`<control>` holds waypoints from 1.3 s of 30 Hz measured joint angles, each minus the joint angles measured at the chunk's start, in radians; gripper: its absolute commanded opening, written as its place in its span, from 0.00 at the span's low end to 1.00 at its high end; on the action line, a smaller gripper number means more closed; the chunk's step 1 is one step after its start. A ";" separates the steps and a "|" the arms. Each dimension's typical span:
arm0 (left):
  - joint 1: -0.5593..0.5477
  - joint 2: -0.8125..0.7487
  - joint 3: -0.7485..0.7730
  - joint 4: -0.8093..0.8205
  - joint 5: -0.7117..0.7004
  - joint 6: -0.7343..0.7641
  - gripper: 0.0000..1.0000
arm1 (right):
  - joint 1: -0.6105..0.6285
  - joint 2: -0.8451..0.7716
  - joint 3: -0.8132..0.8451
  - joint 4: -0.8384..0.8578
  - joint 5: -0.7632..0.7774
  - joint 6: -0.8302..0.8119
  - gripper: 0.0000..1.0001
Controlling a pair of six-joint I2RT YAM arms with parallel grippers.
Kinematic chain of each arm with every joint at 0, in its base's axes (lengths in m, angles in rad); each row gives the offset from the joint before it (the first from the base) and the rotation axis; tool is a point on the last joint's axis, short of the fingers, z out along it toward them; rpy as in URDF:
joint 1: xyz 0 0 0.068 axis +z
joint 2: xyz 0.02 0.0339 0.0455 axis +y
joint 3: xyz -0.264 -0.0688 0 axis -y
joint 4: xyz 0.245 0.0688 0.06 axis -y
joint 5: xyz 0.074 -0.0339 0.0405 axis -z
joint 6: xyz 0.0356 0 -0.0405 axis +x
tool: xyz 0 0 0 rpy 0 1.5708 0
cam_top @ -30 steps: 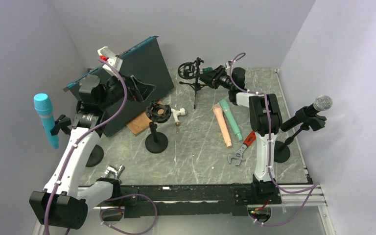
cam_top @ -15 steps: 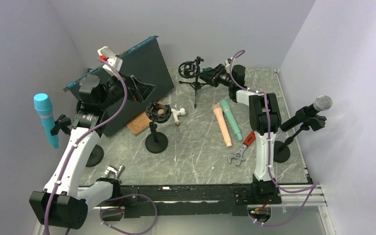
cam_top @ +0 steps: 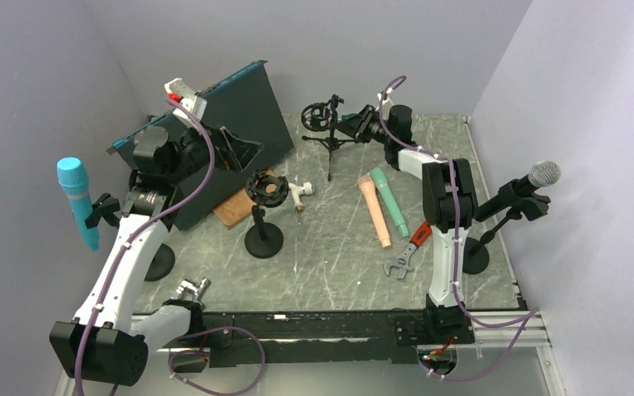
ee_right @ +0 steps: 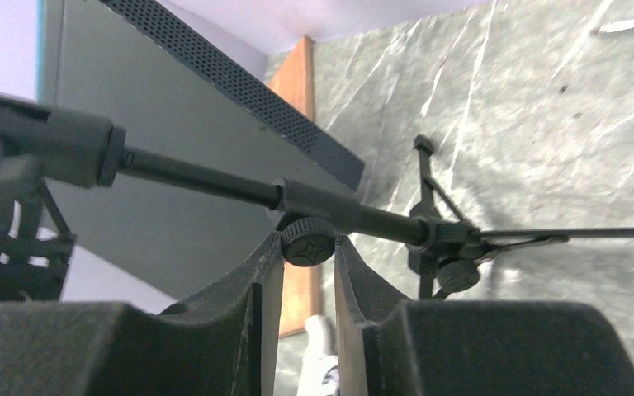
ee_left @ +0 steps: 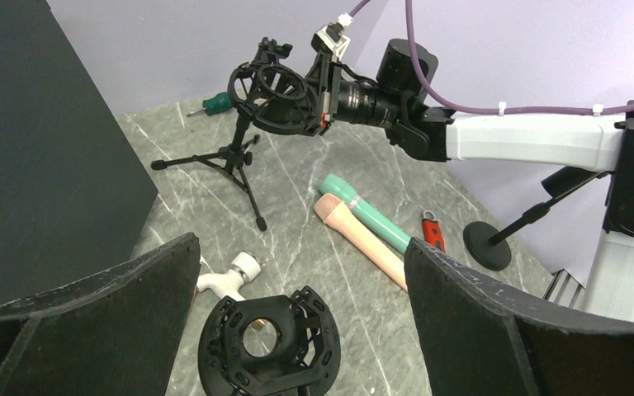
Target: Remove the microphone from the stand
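A blue microphone [cam_top: 77, 202] sits in a stand at the far left. A grey-headed black microphone [cam_top: 537, 178] sits in a stand [cam_top: 476, 254] at the right. My right gripper [cam_top: 349, 125] is at the back, shut on the small black knob [ee_right: 308, 242] on the stem of the tripod stand [cam_top: 330, 140], whose shock mount [cam_top: 316, 117] is empty. My left gripper [cam_top: 248, 153] is open, hovering above a second empty shock mount [ee_left: 268, 342] on a round-base stand [cam_top: 263, 241].
Pink [cam_top: 376, 214] and green [cam_top: 389, 200] microphones lie on the table's middle right, with a red-handled wrench [cam_top: 407, 249] beside them. A white tap fitting [cam_top: 301, 191], a wooden board [cam_top: 235, 206] and a tilted dark panel [cam_top: 231, 124] are at the back left.
My right gripper has turned in place at the knob on the tripod stand. The left arm and the microphones have not moved.
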 measured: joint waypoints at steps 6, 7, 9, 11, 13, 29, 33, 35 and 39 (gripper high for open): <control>0.000 0.005 -0.002 0.004 0.001 0.000 0.96 | 0.017 -0.039 -0.129 0.192 0.043 -0.158 0.00; 0.000 0.005 -0.002 0.004 0.001 0.000 0.96 | 0.020 -0.039 -0.129 0.193 0.044 -0.189 0.00; 0.000 0.005 -0.002 0.004 0.001 0.000 0.96 | 0.026 -0.040 -0.126 0.192 0.050 -0.259 0.00; 0.000 0.007 -0.002 0.004 0.001 0.000 0.96 | 0.034 -0.048 -0.125 0.180 0.066 -0.338 0.00; 0.000 0.009 -0.003 0.004 0.001 0.000 0.96 | 0.051 -0.071 -0.130 0.146 0.107 -0.434 0.00; 0.000 0.018 -0.004 0.011 0.012 -0.005 0.96 | 0.384 -0.259 -0.309 0.082 0.774 -1.300 0.00; 0.000 0.021 -0.005 0.012 0.016 -0.005 0.96 | 0.361 -0.259 -0.315 0.058 0.790 -1.304 0.00; 0.000 0.023 -0.005 0.012 0.016 -0.005 0.96 | 0.354 -0.259 -0.319 0.063 0.790 -1.295 0.00; 0.000 0.024 -0.005 0.013 0.016 -0.006 0.96 | 0.352 -0.259 -0.321 0.064 0.791 -1.262 0.22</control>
